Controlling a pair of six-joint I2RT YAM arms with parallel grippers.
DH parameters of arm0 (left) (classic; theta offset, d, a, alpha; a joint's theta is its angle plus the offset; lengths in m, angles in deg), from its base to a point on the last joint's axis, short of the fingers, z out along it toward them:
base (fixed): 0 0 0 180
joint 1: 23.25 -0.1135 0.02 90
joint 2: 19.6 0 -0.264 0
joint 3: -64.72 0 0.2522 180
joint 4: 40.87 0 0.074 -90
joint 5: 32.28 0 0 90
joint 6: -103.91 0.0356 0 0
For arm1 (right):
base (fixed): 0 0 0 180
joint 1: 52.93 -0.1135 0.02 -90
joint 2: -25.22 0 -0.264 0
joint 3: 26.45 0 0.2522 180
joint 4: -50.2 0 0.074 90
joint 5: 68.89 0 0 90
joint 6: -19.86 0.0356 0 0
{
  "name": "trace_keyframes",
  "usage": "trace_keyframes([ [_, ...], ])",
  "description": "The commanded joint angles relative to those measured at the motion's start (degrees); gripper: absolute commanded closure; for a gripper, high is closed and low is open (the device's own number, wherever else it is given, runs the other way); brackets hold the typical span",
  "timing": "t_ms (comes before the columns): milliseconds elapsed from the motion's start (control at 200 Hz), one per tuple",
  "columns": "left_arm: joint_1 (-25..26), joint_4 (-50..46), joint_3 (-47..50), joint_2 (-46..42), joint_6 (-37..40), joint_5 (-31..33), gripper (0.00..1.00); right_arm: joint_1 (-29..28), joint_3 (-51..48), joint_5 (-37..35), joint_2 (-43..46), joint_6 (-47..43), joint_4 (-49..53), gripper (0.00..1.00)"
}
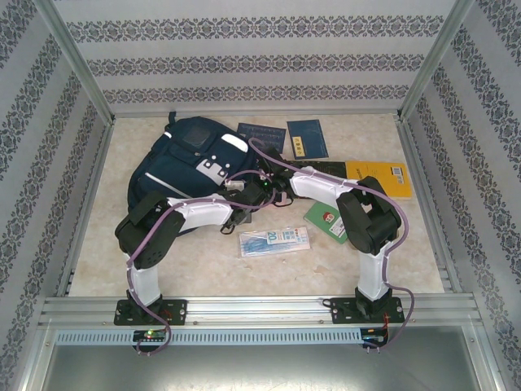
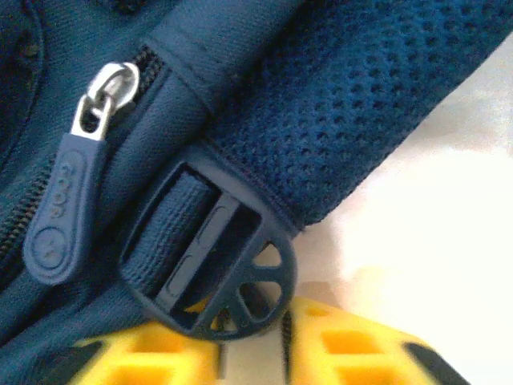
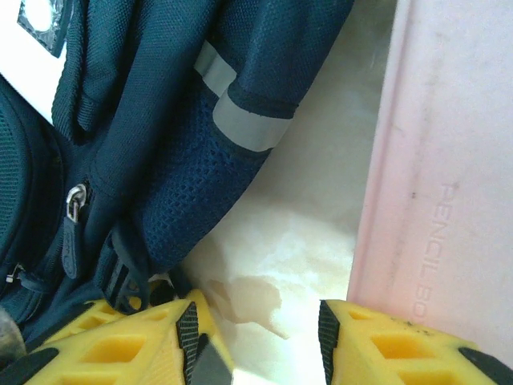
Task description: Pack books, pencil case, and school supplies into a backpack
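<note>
Left gripper [image 2: 252,343]: yellow fingers low centre in the left wrist view, with a narrow gap. The strap buckle [image 2: 210,265] sits right at the tips. Cannot tell if they pinch it or just stand nearly closed beside it.

Right gripper [image 3: 258,333]: released, jaws apart over bare table [image 3: 304,200], nothing between them. The pencil case [image 3: 449,160] runs along the right side of that frame, just beside one finger.

Risks:
- Left jaws likely clamp buckle or webbing instead of the zipper pull [image 2: 62,204] at left of frame. A pull would then drag the whole backpack [image 2: 361,96] and open nothing.
- The mesh strap sits close to the right gripper's other finger, so it could snag.
- The case looks smooth and hard. An off-centre pinch would probably slide off or shove it away.

Look of things:
- In the top view the backpack is navy with grey patches, centre-left of frame, lying flat under both wrists. Its zip looks closed in the left wrist view.
- The pencil case is pale pink and plain, with faint embossed lettering.
- The school supplies [image 1: 274,241] are a pale blue-white packet, centre frame, below the bag.
- The books [image 1: 307,137] are spread from upper centre to right and are not packed.
</note>
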Motion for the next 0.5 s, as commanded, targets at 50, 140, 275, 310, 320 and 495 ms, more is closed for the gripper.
trace_keyframes([
  [50,-2.53,-1.84,1.28,2.96,-0.51,0.23,0.96,-0.2,1.21,1.06,0.83,-0.29,0.27,0.53],
  [140,-2.62,-2.32,1.41,1.39,-0.43,0.26,1.0,-0.33,1.66,1.0,0.52,-0.34,0.39,0.53],
  [275,-2.63,-3.72,1.95,-3.6,-0.12,0.53,1.0,-0.51,2.18,0.98,0.26,-0.39,0.36,0.54],
  [310,-2.63,-3.79,2.39,-5.2,-0.06,0.5,1.0,-0.52,2.36,0.98,0.13,-0.43,0.36,0.54],
  [320,-2.62,-3.78,2.51,-5.58,-0.04,0.39,1.0,-0.54,2.37,0.97,0.13,-0.43,0.36,0.54],
  [495,-2.71,-5.88,4.76,-12.92,-0.65,0.85,1.0,-0.86,3.07,1.17,-0.64,0.06,-0.21,0.55],
])
